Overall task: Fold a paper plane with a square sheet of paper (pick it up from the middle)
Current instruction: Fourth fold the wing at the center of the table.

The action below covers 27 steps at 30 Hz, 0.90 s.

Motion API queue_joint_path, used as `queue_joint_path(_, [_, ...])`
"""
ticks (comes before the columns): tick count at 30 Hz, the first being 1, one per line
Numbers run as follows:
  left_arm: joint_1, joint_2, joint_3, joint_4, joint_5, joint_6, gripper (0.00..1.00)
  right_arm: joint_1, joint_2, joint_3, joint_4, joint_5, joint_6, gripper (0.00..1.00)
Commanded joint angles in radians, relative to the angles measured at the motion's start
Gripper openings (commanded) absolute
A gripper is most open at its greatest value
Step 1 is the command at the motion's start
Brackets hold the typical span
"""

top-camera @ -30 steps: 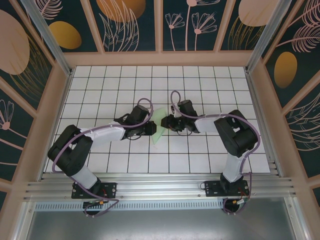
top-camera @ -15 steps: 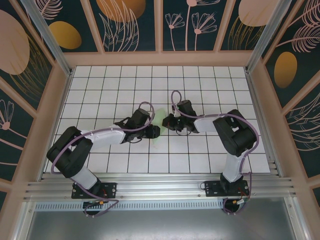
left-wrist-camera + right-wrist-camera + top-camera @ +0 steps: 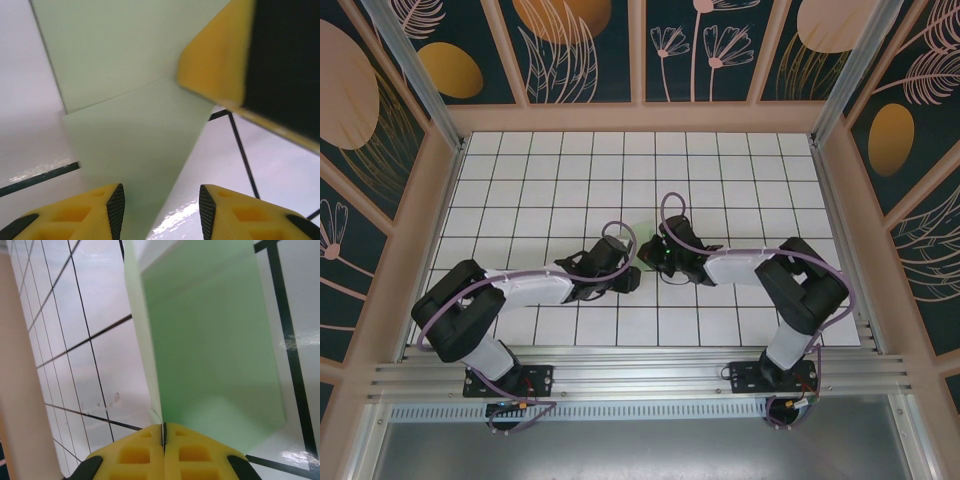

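From above, both arms stretch low across the white grid table [image 3: 520, 180], elbows bent outward and forearms angled toward each other, so that the left gripper [image 3: 628, 278] and the right gripper [image 3: 655, 255] meet close together near the table's middle. The left wrist sits slightly nearer the bases than the right. At this distance I cannot tell how the jaws stand.

The left wrist camera looks down onto the pale green paper [image 3: 135, 100], which is held partly folded over the table with a crease running across it. Its narrowing lower part reaches down between the left gripper's two yellow fingers [image 3: 107, 207]. The fingers stand partly apart, with a clear gap between them. The paper sits nearer the left-hand finger, and neither finger pinches it. At the upper right, a yellow finger [image 3: 215, 65] of the right gripper rests against the paper's edge.

In the right wrist camera, the right gripper's yellow fingers [image 3: 135, 455] are pressed tightly together, leaving only a thin seam. They pinch the paper where its fold line runs into them. The paper rises from the fingers as a greener panel, with a paler flap on its left, over the grid lines.
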Motion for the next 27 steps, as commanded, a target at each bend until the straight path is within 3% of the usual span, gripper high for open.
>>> queue_joint_path(1, [-0.012, -0.018, -0.015, 0.037, -0.05, 0.024, 0.46, 0.002, -0.053, -0.008, -0.03, 0.074, 0.046, 0.07])
queue_joint_path(9, [-0.035, 0.001, -0.006, 0.05, -0.113, 0.005, 0.4, 0.003, -0.053, 0.004, -0.061, 0.068, 0.046, 0.07])
queue_joint_path(16, [-0.044, 0.032, 0.019, 0.031, -0.137, 0.019, 0.27, 0.003, -0.042, 0.017, -0.074, 0.064, 0.043, 0.08])
queue_joint_path(27, [-0.05, 0.043, 0.026, 0.01, -0.169, 0.016, 0.37, -0.001, -0.015, 0.047, -0.087, 0.046, 0.029, 0.09])
